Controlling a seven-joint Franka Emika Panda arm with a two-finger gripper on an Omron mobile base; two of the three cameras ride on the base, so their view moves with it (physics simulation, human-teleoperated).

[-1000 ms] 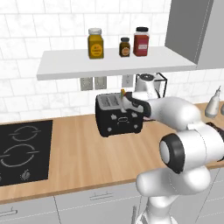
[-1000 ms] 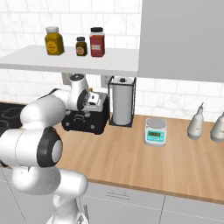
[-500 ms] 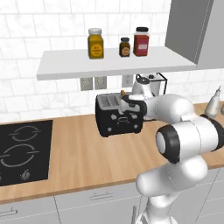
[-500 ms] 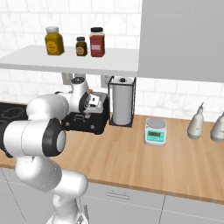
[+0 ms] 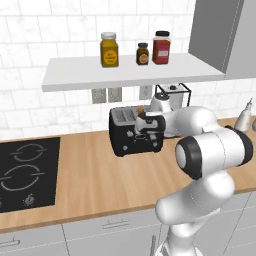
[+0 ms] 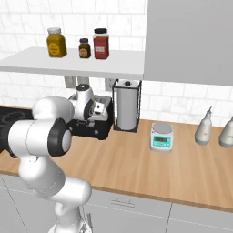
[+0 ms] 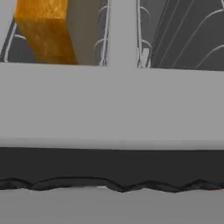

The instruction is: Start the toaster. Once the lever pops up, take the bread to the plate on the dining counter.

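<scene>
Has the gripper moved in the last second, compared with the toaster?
Yes. The gripper has come down the front of the toaster in the left base view, which itself stayed put.

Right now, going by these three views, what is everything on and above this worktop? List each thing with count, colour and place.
Boxy black toaster with silvery slotted top: one, on the wood worktop below the shelf.
Tan bread slice with orange-brown crust: one, standing in a toaster slot.
Jars: three, yellow, dark brown and red, on the white wall shelf.
Wire-framed paper-towel holder: one, black with a white roll, beside the toaster.
Small kitchen scale: one, pale teal, on the worktop.
Pale bottles: two, near the wall.
Black hob: one, set into the worktop.
Wall sockets: pale, under the shelf.
Hand: one, shut, at the toaster's front top edge.
</scene>
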